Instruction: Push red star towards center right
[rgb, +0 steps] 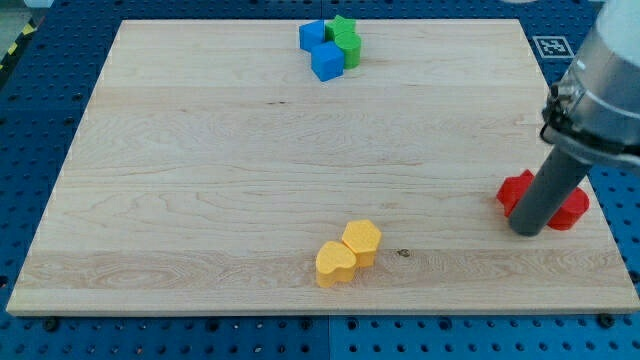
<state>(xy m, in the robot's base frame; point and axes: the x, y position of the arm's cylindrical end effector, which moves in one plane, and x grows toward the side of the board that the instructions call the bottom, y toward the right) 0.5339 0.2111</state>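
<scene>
Yellow pair sits nearest cam, low on board (180, 200) near view's bottom, a bit right of centre. Two pcs touching: yellow heart (335, 263) to lower left, yellow hexagon (362, 242) to upper right, set on a diagonal. Small dark knot in wood just to right of hexagon.

Left third of board: bare pale wood, grain running left-right. Blue pegboard base (40, 100) shows around board on all sides; yellow/black striped strip (15, 45) at view's top-left corner.

Top centre, near board's far edge: tight cluster of 4 pcs, all touching or near-touching. Blue triangle (312, 35) at upper left of cluster, blue cube (326, 62) below it and lower right. Green star (343, 28) at top of cluster, green round-ish pc (350, 50) under it, shape not clear. Cluster well apart from yellow pair and from red.

Right side: red star (512, 190) at centre right of board, close to right edge. Only part visible, rod crosses in front of it; red shows on both sides of rod, left lobe and lower-right lobe (570, 208). Can't tell if the right-hand red is same pc or a 2nd red block.

Rod comes down from view's upper right, grey arm housing (610, 80) above, dark collar below that. My tip (527, 230) is on board, at the red star's near side, touching or just beside it, between the two red patches. No claw on this rig, so nothing to open/close; tip holds nothing, only presses against red.

Black/white marker tag (553, 45) off board at top right.
</scene>
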